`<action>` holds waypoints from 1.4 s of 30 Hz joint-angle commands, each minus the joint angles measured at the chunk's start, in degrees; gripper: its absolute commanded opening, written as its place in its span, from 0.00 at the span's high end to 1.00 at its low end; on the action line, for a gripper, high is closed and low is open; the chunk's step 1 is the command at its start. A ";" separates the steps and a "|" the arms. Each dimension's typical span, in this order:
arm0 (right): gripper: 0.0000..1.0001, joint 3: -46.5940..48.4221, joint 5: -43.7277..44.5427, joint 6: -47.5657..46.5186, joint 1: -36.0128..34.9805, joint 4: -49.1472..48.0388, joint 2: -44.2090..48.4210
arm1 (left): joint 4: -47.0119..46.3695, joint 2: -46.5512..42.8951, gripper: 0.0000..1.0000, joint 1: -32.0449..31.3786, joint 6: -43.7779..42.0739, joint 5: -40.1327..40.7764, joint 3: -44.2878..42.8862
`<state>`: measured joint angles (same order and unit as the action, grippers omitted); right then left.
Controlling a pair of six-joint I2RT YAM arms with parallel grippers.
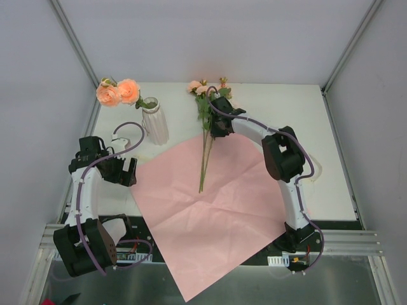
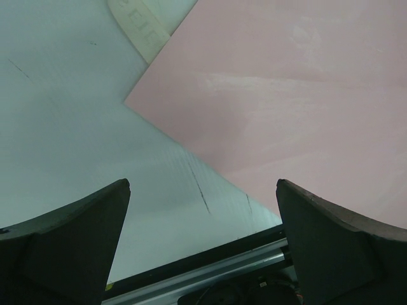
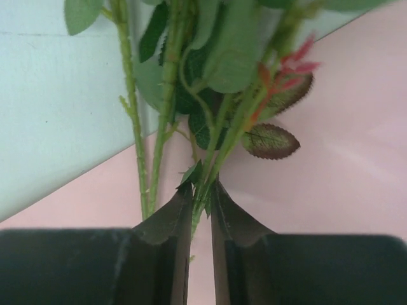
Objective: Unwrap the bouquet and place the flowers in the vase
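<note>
1. Locate the wrapping paper [image 1: 210, 216]. It lies unfolded and flat on the white table [image 1: 286, 108], turned like a diamond, with its near corner past the table's front edge.

2. Locate the vase [image 1: 155, 124]. It stands upright on the table just beyond the paper's left side. Two roses [image 1: 118, 93] are in its mouth, and their peach heads lean to the left.

3. Locate the flowers [image 1: 203, 113]. They lie near the far edge of the table, to the right of the vase. Their heads point away from the arms. Their long stems run toward you across the paper's upper corner.

4. Check the right gripper [image 1: 215, 127]. It is down on the flowers at the leafy part of the stems. In the right wrist view, the right gripper [image 3: 202, 190] has its fingertips [image 3: 172, 213] pinched almost together on one thin green stem. The other stems and leaves [image 3: 210, 76] pass beside it, outside the grip.

5. Check the left gripper [image 1: 125, 171]. It sits beside the paper's left corner, apart from the vase. In the left wrist view, the left gripper [image 2: 203, 184] is spread wide and grasps nothing. Below it you see bare table, the paper's edge [image 2: 286, 95] and a cream strip [image 2: 137, 25] at the top of the view.
</note>
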<state>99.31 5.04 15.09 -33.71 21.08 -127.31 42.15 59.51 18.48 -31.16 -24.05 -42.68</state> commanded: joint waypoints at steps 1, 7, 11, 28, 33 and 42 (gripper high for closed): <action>0.89 -0.51 2.08 1.17 0.14 0.72 2.93 | -0.49 0.26 0.01 0.50 -1.28 -0.29 -3.02; 0.97 -5.43 3.05 2.31 0.14 -2.26 11.63 | -0.49 1.05 0.01 0.50 -1.10 -0.47 -4.43; 0.97 -8.69 4.45 2.75 0.14 -3.85 19.61 | -0.49 1.05 0.01 0.50 -1.27 -0.29 -5.05; 0.99 3.50 -4.15 -8.58 -6.97 -41.81 28.89 | -0.49 2.98 0.01 2.17 1.36 -4.33 -5.75; 0.99 16.76 -7.67 -13.76 -11.19 -54.56 22.29 | -0.49 5.09 0.01 4.80 0.66 -5.74 -5.75; 0.99 28.40 -8.47 -19.57 -13.40 -60.37 10.50 | -0.49 5.71 0.01 6.74 -0.57 -6.53 -5.58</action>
<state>124.88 -2.46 -1.02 -47.18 -33.82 -113.34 41.54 65.39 24.84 -30.57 -28.18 -46.57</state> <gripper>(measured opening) 0.073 0.992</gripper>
